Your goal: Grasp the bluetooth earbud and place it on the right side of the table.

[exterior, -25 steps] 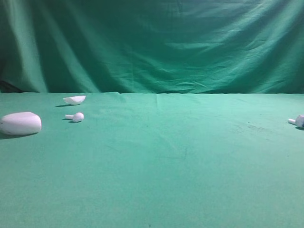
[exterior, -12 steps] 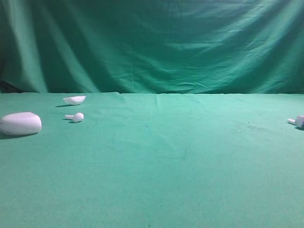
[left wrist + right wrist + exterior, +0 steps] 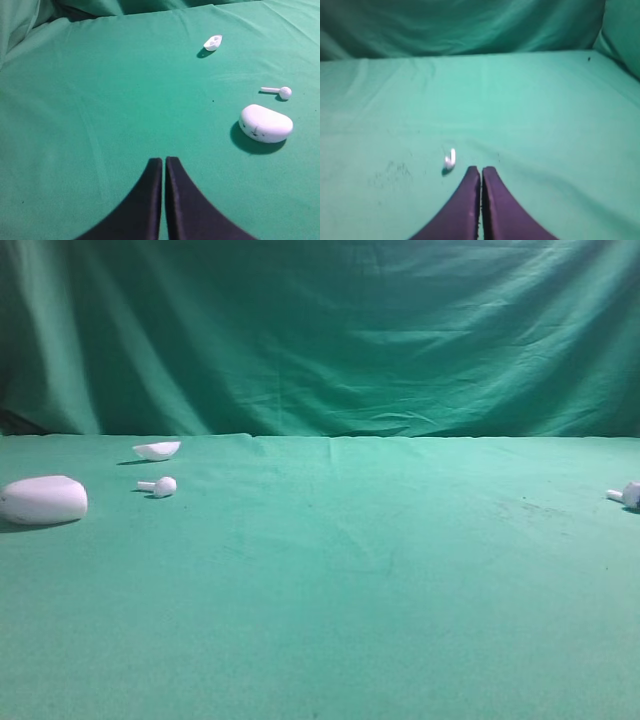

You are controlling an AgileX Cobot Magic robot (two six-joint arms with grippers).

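Observation:
One small white bluetooth earbud lies at the left of the green table, also in the left wrist view. A look-alike earbud lies at the far right edge, also in the right wrist view, just left of and beyond my right gripper. The right gripper is shut and empty. My left gripper is shut and empty, well short and left of the left earbud. Neither gripper shows in the exterior view.
A white oval case sits at the far left, also in the left wrist view. A white half-shell lid lies behind the left earbud, also in the left wrist view. A green draped backdrop closes the far side.

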